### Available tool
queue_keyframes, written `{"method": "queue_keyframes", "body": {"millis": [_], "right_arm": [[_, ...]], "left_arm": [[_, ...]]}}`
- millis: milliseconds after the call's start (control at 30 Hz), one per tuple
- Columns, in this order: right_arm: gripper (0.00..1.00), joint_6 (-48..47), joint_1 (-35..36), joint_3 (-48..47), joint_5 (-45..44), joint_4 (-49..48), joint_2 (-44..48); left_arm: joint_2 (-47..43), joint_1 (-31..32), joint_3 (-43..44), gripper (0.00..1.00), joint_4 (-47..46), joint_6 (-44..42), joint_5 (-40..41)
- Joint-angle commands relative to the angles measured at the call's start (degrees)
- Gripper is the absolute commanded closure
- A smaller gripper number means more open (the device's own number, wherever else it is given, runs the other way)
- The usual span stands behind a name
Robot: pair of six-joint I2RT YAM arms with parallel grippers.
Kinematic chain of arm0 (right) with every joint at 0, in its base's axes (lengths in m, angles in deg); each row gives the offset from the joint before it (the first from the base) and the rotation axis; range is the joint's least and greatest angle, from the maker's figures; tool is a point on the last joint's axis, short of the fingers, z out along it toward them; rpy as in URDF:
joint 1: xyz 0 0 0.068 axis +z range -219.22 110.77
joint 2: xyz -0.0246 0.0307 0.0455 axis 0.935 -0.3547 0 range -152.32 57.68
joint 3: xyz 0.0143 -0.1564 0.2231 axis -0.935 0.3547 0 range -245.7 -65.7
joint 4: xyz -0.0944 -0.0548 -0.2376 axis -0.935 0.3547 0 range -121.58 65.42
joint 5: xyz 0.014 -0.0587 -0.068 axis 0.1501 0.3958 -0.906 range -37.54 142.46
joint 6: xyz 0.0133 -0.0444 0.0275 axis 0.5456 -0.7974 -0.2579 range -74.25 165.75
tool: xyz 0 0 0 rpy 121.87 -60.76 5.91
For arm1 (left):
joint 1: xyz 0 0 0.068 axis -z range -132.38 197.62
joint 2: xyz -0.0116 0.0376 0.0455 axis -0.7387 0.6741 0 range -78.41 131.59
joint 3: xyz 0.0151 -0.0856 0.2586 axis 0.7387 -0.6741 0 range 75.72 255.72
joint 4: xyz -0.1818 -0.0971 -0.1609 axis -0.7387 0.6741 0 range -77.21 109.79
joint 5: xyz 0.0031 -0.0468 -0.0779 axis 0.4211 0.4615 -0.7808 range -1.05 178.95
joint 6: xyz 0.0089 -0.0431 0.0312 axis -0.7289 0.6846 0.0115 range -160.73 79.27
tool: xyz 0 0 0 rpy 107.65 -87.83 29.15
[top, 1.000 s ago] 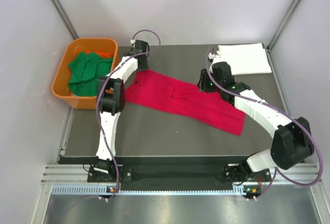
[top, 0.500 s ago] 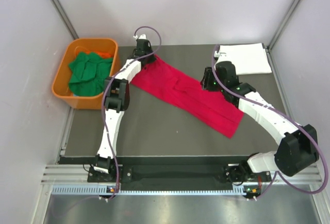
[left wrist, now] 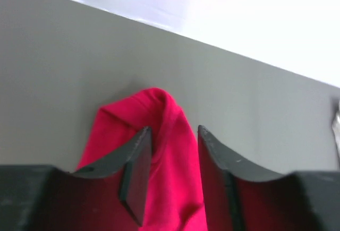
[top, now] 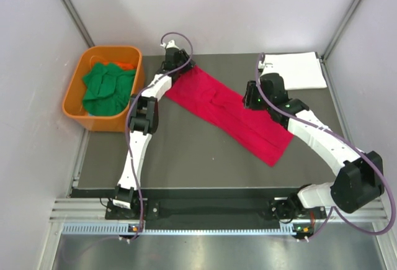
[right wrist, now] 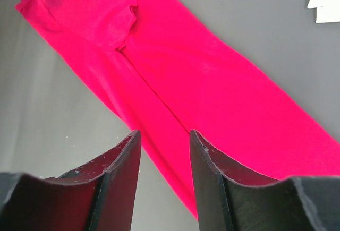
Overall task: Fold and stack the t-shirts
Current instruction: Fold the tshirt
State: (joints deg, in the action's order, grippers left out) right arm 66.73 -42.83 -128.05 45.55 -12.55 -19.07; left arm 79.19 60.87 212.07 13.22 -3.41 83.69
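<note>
Where it lay: red t-shirt was stretched in a long diagonal band on the surface, far-left corner bunched.
Left pincer: jaws stood apart, straddling that bunched corner, no clamp visible.
Right pincer: open, hovering over the mid-band, holding nothing.
Handling: looked light, limp, non-fragile; would sag and crease.
Grip: best bet was pinching a corner at each end.
</note>
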Motion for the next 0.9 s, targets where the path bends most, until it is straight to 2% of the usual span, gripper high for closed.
{"method": "queue_keyframes", "body": {"millis": [0, 100, 233, 300, 333, 433, 533, 733, 867], "right_arm": [[0.58, -0.6, -0.6, -0.6, -1.2, 0.2, 2.8], [0.60, 3.3, -0.6, -1.3, -1.8, 4.8, 2.6], [0.59, 21.5, -0.7, -3.5, -11.3, 22.4, 1.3], [0.58, 27.3, -0.8, -3.2, -12.1, 28.8, 1.9], [0.58, 32.1, -1.0, -2.8, -11.9, 30.4, 2.3], [0.57, 38.2, -1.3, -0.2, -11.5, 34.0, 4.9], [0.56, 41.9, -3.0, 4.9, -11.7, 34.5, 9.1], [0.57, 44.9, -5.7, 12.8, -10.3, 37.1, 13.8], [0.58, 45.6, -5.7, 15.1, -9.2, 39.3, 13.3]], "left_arm": [[-10.4, -0.1, -3.9, 0.52, -5.3, -1.7, -5.5], [-19.8, -0.1, -13.2, 0.46, -5.6, -3.4, -5.4], [-30.4, -0.2, -21.3, 0.40, -0.9, -5.0, -4.3], [-33.9, -0.2, -23.0, 0.39, 2.7, -5.5, -3.7], [-35.0, -0.1, -25.1, 0.39, 4.9, -5.8, -3.4], [-39.3, -0.1, -31.2, 0.39, 7.2, -6.1, -2.0], [-43.0, 0.0, -37.4, 0.39, 10.8, -6.0, -2.3], [-49.8, 1.5, -52.4, 0.43, 11.5, -3.4, -2.1], [-50.9, 2.1, -56.9, 0.45, 12.8, -3.3, -0.2]]}}
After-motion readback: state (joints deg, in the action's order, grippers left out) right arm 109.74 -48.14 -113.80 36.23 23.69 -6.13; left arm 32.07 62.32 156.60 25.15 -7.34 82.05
